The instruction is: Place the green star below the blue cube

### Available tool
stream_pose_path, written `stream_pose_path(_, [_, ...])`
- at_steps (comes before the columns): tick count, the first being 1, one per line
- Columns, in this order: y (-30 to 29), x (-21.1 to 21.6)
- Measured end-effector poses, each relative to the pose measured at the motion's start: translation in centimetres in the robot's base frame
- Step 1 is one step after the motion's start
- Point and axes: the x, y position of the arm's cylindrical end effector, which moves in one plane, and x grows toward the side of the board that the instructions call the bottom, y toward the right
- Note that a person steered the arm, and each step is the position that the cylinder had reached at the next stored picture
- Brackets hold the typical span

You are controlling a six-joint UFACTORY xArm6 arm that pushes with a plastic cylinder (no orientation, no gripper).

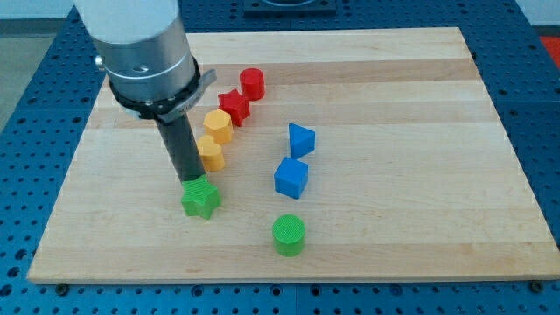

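The green star [201, 199] lies on the wooden board [420, 131], left of centre toward the view's bottom. The blue cube [290, 178] sits to its right and slightly higher in the view. My tip [190, 180] stands at the star's upper left edge, touching it or nearly so. The dark rod rises from there to the grey arm body at the view's top left.
A green cylinder [288, 235] lies below the blue cube. A second blue block [301, 140], wedge-like, sits just above the cube. Two yellow blocks [211, 154] [217, 126], a red star [234, 107] and a red cylinder [252, 83] run diagonally up from the rod.
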Motion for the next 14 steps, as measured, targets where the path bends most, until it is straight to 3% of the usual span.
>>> stream_pose_path(3, [-7.6, -0.4])
stream_pose_path(4, [-8.7, 2.6])
stream_pose_path(6, [-8.7, 3.6])
stream_pose_path(12, [3.4, 2.9])
stream_pose_path(14, [4.4, 2.9])
